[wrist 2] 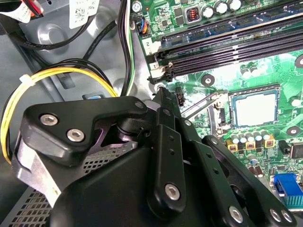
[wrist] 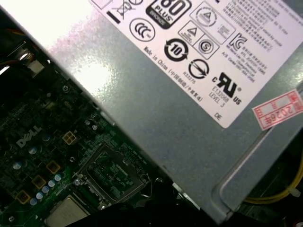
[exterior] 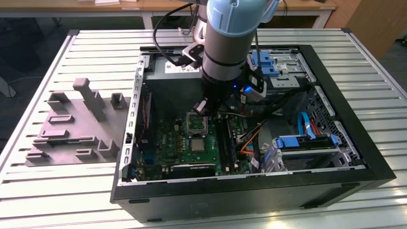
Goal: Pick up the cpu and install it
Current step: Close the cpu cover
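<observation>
The cpu (wrist 2: 255, 107) lies flat beside the socket frame (wrist 2: 226, 105) on the board.

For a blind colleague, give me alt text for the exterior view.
A robot arm reaches down into an open computer case, its gripper just above the green motherboard, where the cpu lies. A grey moulded tray sits beside the case on the slatted table.

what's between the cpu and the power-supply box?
In the first wrist view, a metal socket frame on the green board lies between the cpu and the power-supply box.
</observation>
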Robot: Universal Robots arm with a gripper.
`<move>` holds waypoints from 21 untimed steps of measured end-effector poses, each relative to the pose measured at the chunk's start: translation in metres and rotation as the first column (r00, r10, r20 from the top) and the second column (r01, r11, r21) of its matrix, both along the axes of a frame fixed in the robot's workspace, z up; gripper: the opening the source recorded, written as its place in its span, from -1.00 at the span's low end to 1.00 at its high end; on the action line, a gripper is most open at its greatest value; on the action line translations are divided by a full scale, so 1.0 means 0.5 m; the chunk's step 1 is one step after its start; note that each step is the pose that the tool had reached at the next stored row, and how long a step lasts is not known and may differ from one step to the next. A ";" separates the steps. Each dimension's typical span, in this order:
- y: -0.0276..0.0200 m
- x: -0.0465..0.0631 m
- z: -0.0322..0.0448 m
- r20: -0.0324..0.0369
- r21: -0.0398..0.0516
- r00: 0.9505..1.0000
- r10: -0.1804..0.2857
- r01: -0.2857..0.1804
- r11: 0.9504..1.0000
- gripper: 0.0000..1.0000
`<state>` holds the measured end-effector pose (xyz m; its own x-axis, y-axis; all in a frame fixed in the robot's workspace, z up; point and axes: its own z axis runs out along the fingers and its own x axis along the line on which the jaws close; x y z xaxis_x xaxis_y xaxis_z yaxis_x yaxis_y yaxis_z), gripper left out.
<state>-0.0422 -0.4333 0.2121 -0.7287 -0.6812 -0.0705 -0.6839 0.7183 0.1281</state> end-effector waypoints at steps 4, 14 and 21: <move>-0.0001 -0.001 0.004 0.000 -0.011 1.000 0.001 -0.001 1.000 -0.79; 0.0001 -0.004 0.018 0.000 -0.018 1.000 0.009 -0.009 1.000 -0.79; 0.0002 -0.009 0.022 0.000 -0.019 1.000 0.031 -0.031 0.999 -0.79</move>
